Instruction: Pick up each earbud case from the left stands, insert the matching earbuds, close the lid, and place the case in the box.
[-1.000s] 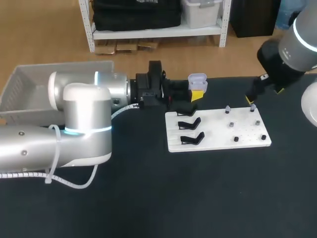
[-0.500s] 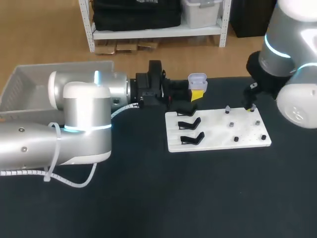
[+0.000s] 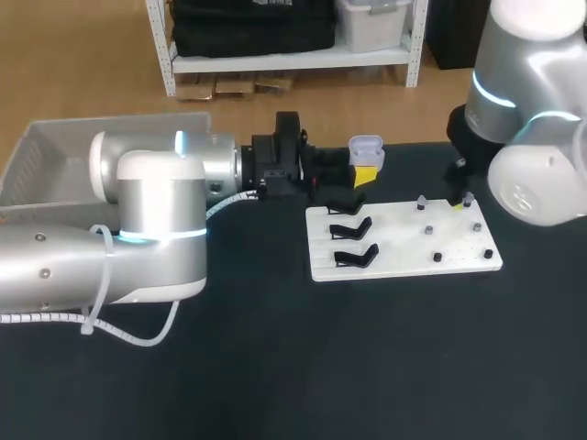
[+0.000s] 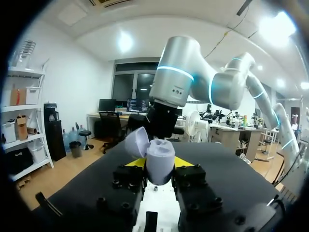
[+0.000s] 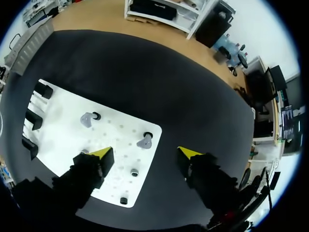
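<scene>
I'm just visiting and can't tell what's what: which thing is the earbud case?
Find the black table and the white board on it. Above the back edge of the board's left part, the left arm's tool grips the earbud case: small, pale lilac, lid open, unlike the black stands beside it.

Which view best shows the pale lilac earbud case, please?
Left wrist view: the pale lilac earbud case sits close, lid open, in the left gripper. Head view shows it small; right wrist view omits it.

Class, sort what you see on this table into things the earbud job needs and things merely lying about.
Job: open earbud case in left gripper; earbuds; white board; black stands; box; right gripper.
Merely there: black table.
</scene>
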